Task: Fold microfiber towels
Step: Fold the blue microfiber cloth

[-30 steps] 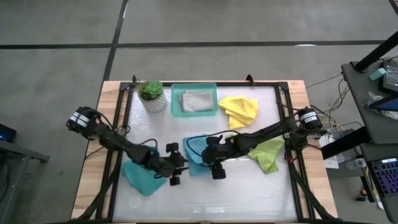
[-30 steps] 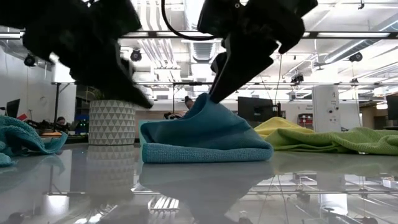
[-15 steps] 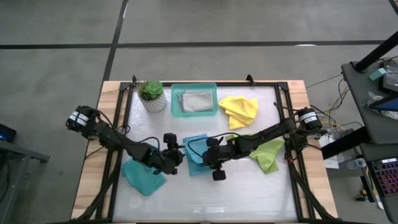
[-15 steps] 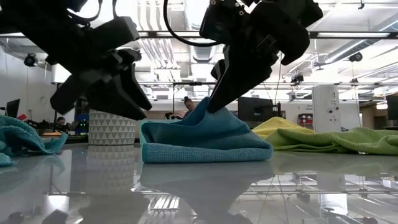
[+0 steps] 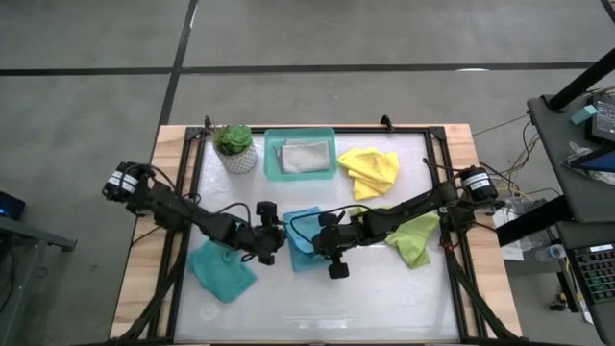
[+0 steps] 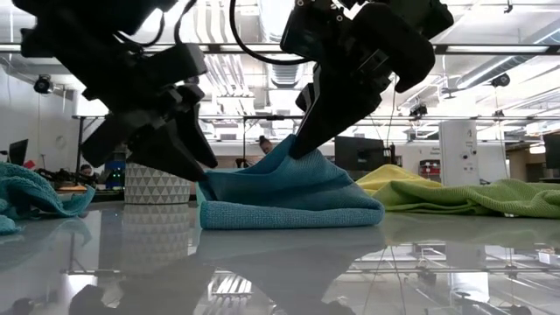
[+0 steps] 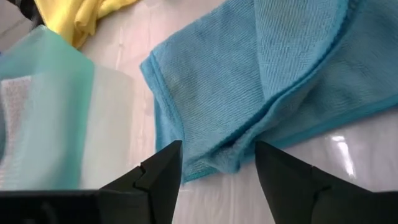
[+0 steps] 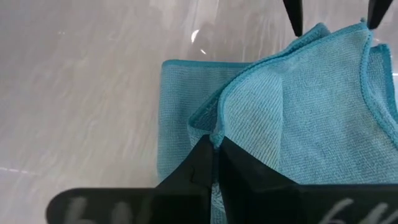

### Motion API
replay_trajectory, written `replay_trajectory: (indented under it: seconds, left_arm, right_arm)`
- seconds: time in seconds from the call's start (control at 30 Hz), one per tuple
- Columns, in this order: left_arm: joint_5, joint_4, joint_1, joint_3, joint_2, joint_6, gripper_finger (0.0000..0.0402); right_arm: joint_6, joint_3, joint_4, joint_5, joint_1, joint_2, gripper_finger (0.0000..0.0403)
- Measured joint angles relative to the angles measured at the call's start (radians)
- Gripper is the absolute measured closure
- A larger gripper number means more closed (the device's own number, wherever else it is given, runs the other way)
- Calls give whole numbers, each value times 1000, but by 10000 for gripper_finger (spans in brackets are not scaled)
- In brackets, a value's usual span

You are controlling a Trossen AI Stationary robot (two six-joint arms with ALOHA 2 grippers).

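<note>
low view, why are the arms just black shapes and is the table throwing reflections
Low view: bright ceiling lights behind backlight both arms into silhouettes; the glossy table mirrors the teal-blue towel and planter. Left wrist view: the teal tray is blurred, and a small glare spot sits on the table. Right wrist view: that arm's own gripper is blurred.

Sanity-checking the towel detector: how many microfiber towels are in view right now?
5. Teal towel at centre, pinched by the right gripper; second teal towel front left; grey towel in the tray; yellow towel beside the tray; lime towel on the right. None look hidden.
</note>
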Motion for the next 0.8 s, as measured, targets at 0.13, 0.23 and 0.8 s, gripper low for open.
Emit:
replay_trajectory:
  seconds: [0.13, 0.23, 0.8]
  left_arm:
    - [15, 12, 30, 0, 0, 0, 215]
    - [46, 9, 42, 0, 0, 19, 226]
    - [-73, 11, 76, 30, -5, 150, 398]
  right_arm:
    - [1, 0, 0, 0, 0, 0, 394]
    - [4, 0, 0, 0, 2, 0, 394]
    - [-13, 13, 15, -104, 7, -4, 394]
